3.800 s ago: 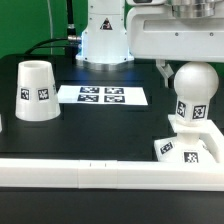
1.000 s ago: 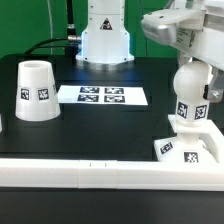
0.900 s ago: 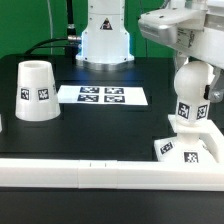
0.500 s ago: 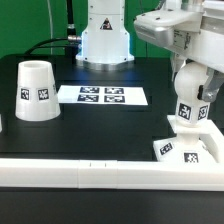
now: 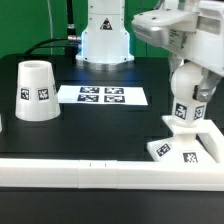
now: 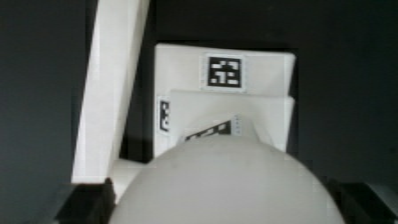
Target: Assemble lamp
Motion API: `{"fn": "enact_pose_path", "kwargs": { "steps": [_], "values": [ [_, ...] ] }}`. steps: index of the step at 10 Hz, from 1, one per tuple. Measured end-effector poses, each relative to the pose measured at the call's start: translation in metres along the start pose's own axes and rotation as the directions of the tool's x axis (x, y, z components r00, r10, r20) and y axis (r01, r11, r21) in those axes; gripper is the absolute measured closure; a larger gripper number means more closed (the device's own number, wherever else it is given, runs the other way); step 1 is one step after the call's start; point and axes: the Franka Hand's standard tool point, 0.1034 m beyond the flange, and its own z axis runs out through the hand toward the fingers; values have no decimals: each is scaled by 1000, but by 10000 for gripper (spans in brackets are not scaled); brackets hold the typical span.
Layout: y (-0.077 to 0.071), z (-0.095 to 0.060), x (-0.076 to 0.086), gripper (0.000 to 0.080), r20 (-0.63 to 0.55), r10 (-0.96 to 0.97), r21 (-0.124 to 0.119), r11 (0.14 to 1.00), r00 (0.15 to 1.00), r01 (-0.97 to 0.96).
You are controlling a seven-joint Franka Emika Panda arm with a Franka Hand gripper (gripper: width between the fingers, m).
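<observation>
While squeezing the bulb tight by its ball head with the pincer, holds it upright on the base, probably to seat the stem, well apart from the shade.

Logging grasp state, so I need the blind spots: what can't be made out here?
Pincer closure: exterior view, its body covers much of the bulb head; wrist view, fingertips cut off by the edge.
Bulb's seat in the base: wrist view, the bulb head hides it.
</observation>
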Motion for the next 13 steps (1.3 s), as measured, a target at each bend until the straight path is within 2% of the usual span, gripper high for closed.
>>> {"fn": "enact_pose_path", "kwargs": {
  "steps": [2, 5, 7, 11, 13],
  "values": [
    [-2, 0, -4, 223, -8, 223, 13, 975, 975, -223],
    [-2, 0, -3, 223, -19, 492, 25, 870, 870, -492],
    [-2, 0, -2, 223, -19, 608, 32, 794, 794, -607],
    [-2, 0, -1, 222, -11, 803, 38, 595, 595, -803],
    [-2, 1, -1, 222, -6, 883, 41, 470, 470, -882]
  ]
}}
